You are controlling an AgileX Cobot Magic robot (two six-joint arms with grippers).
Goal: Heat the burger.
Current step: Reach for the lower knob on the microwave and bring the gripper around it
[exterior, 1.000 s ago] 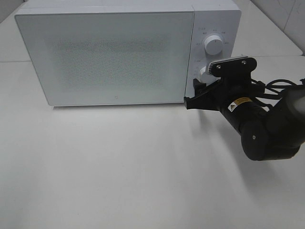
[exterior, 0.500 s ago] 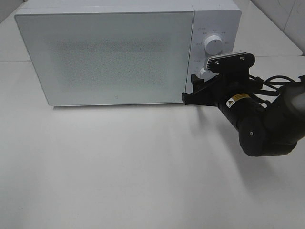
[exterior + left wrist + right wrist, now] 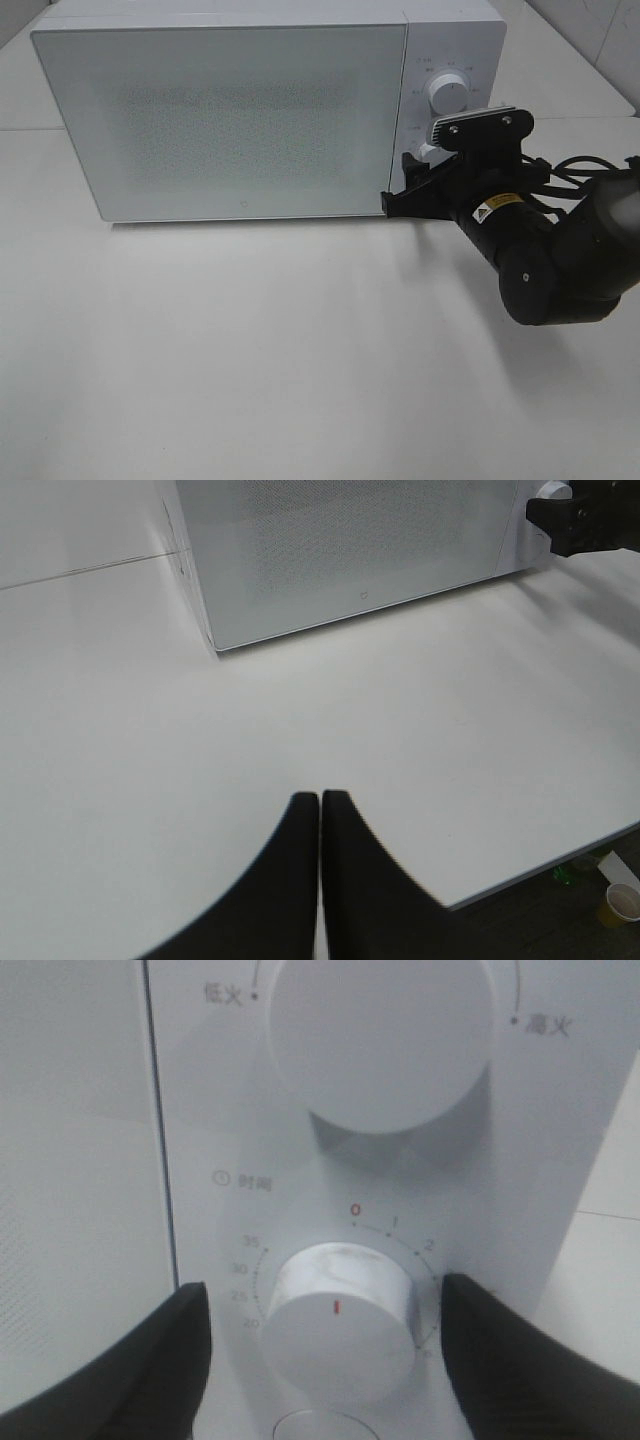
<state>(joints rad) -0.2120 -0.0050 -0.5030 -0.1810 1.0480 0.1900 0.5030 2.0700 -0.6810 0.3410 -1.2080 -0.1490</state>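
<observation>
Burger is out of view, so centre your released right gripper (image 3: 320, 1300) on the timer knob (image 3: 340, 1322), clench squarely, twist clockwise from 12 o'clock.

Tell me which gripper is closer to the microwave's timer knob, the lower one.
Right. The right gripper sits at the timer knob, jaws open on either side, not touching it. The left gripper is shut over the table, well back from the microwave front.
</observation>
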